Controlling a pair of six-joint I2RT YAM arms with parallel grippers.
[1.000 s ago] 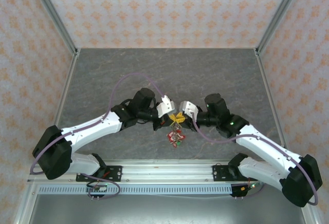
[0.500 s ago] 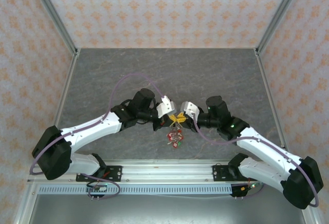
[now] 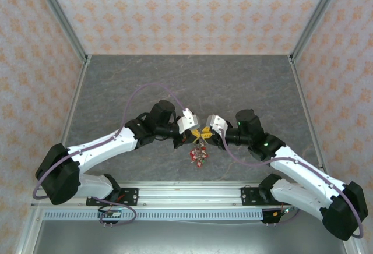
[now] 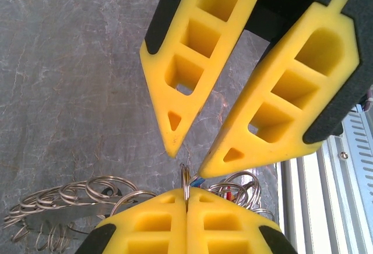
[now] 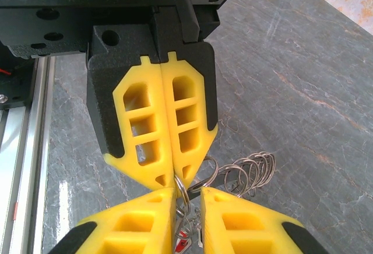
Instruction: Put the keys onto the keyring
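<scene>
My left gripper [image 4: 187, 193] is shut on the rim of a thin metal split ring [image 4: 185, 178] of the keyring bunch, held above the table. My right gripper [image 5: 187, 198] faces it tip to tip and stands open, with that ring [image 5: 182, 189] and some hanging keys [image 5: 184, 243] in its gap. In the top view both grippers meet near the table's front middle, the left gripper [image 3: 197, 135] beside the right gripper [image 3: 205, 135], and the red-tagged keys [image 3: 198, 155] dangle below them. More linked rings [image 5: 252, 171] trail off to one side.
The grey stone-patterned table [image 3: 186, 85] stretches behind the arms, walled by patterned panels. An aluminium rail [image 3: 186, 194] runs along the near edge under the arm bases. A purple cable [image 3: 152, 88] loops over the left arm.
The right arm has edged back from the left gripper, and the hanging bunch of keys has swung a little. The left gripper still holds the ring.
</scene>
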